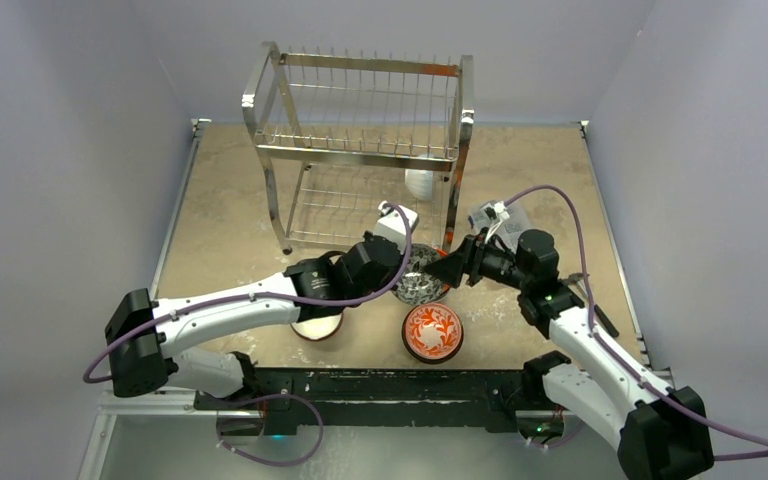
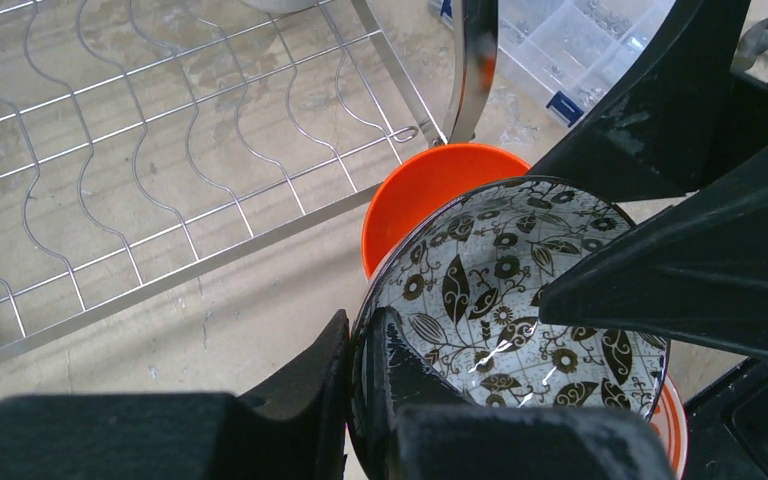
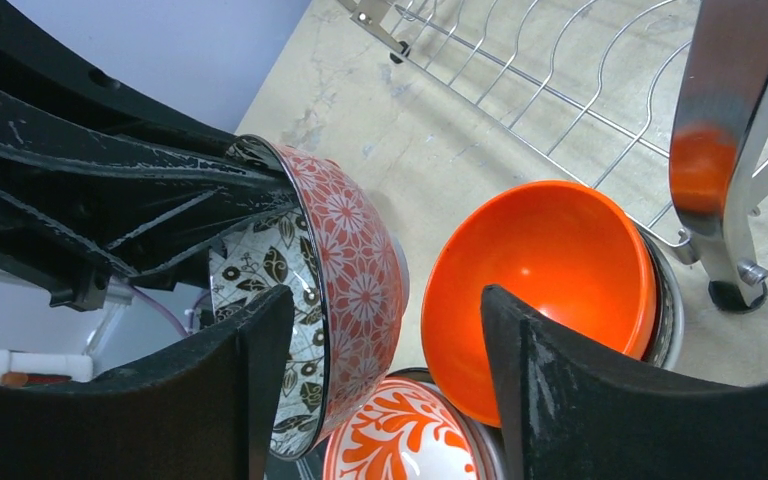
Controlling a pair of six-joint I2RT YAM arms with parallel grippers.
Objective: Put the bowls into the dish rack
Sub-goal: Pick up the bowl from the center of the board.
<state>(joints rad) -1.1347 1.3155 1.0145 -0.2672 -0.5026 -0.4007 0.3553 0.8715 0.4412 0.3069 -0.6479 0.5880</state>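
Note:
My left gripper (image 1: 407, 270) (image 2: 365, 335) is shut on the rim of a black-leaf patterned bowl (image 1: 420, 280) (image 2: 510, 290) whose outside is red floral (image 3: 355, 270), and holds it tilted just in front of the dish rack (image 1: 355, 153) (image 2: 210, 262). My right gripper (image 1: 447, 268) (image 3: 385, 300) is open. One of its fingers is inside that bowl and the other is in front of a glossy orange bowl (image 2: 425, 190) (image 3: 550, 260). A red-and-white floral bowl (image 1: 432, 331) (image 3: 410, 440) lies below. A white bowl (image 1: 420, 183) stands in the rack's lower tier.
A tan-rimmed bowl (image 1: 317, 327) sits under my left forearm. A rack leg (image 3: 725, 150) stands right beside the orange bowl. A clear compartment box (image 2: 570, 40) lies beyond the rack's right leg. Walls close in the table on three sides.

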